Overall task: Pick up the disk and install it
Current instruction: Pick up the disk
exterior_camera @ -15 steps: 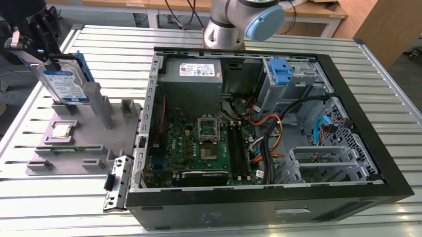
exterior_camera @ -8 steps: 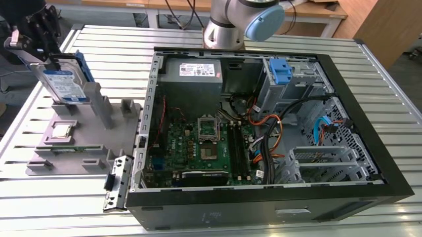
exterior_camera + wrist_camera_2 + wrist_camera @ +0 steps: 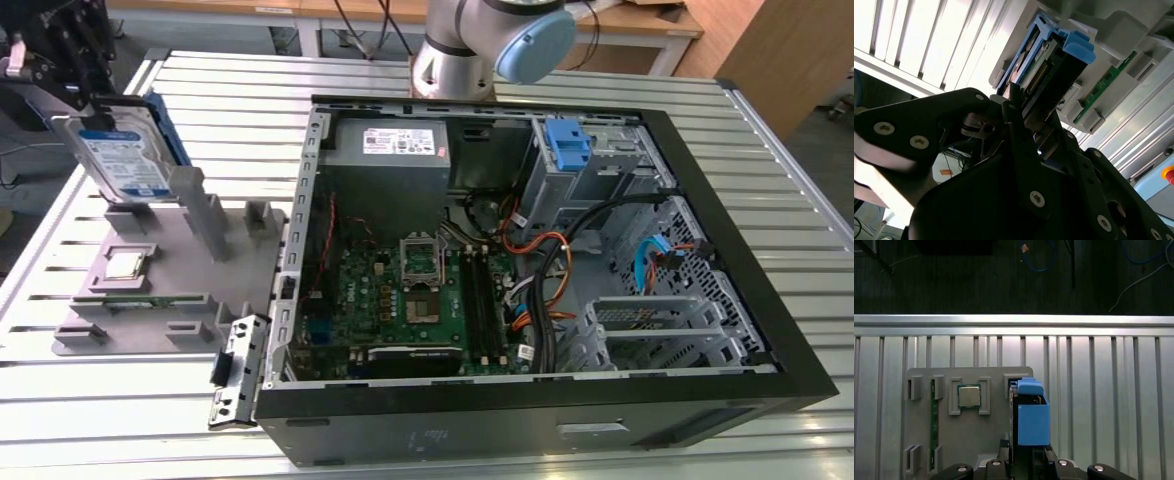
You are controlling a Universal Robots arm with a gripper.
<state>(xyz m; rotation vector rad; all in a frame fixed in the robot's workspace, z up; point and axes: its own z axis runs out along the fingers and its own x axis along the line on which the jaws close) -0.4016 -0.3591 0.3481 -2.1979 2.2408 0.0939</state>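
At the grey stand (image 3: 200,285), on the exterior view's left, the claw (image 3: 96,108) sits clamped on the disk (image 3: 123,155) by its top edge. Stiff, fairly heavy, likely shock-sensitive: best held by the blue frame.

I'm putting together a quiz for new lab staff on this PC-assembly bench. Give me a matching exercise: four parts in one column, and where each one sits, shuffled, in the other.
Things
1. the disk
2. the square chip
3. the blue bracket
4. the green memory strip

Places
A. in a drive bay of the open computer case
B. flat in a recess of the grey fixture
C. upright, clamped at its top end by the gripper
D. in a long narrow slot of the grey fixture

Pairs: 1-C, 2-B, 3-A, 4-D
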